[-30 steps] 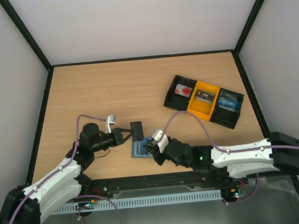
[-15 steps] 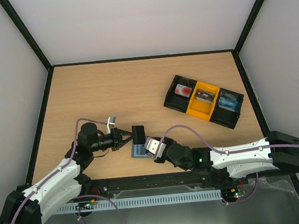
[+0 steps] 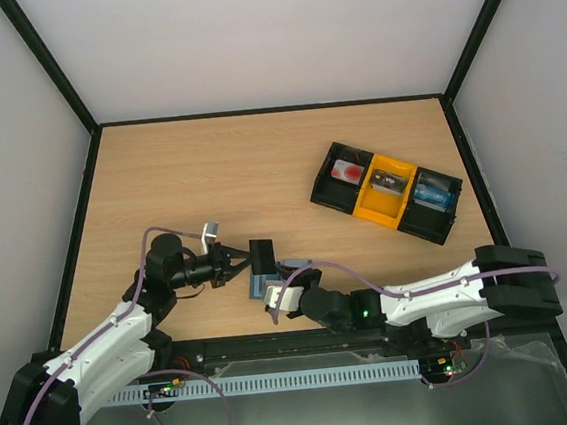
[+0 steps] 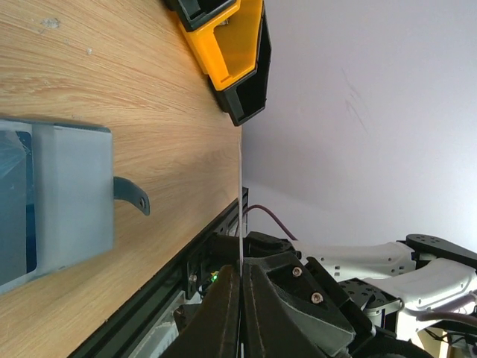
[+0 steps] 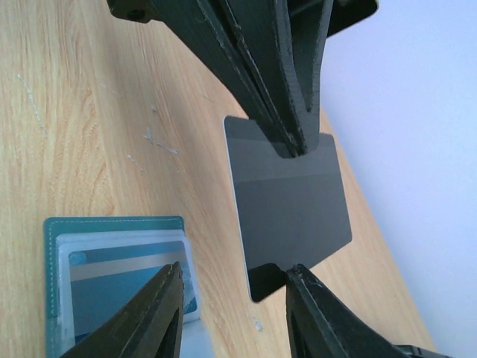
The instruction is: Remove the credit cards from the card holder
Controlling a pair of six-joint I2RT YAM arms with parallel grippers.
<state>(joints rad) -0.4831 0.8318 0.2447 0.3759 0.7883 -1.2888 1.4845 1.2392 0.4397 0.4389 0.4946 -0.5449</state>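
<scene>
One dark card (image 5: 291,201) is pinched in the left gripper (image 3: 240,260), just beside the card holder (image 5: 52,298) lying open on the table (image 3: 209,169). Right gripper (image 5: 232,277) is partly open, empty. It probably grabs the same dark card next.

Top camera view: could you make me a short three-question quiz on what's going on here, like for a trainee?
1. True or false: the left gripper is shut on a dark card.
2. The tray's middle compartment is: A red, B yellow, C green?
3. Fill in: another card sits inside the open ____.
Key: 1 true; 2 B; 3 card holder.
</scene>
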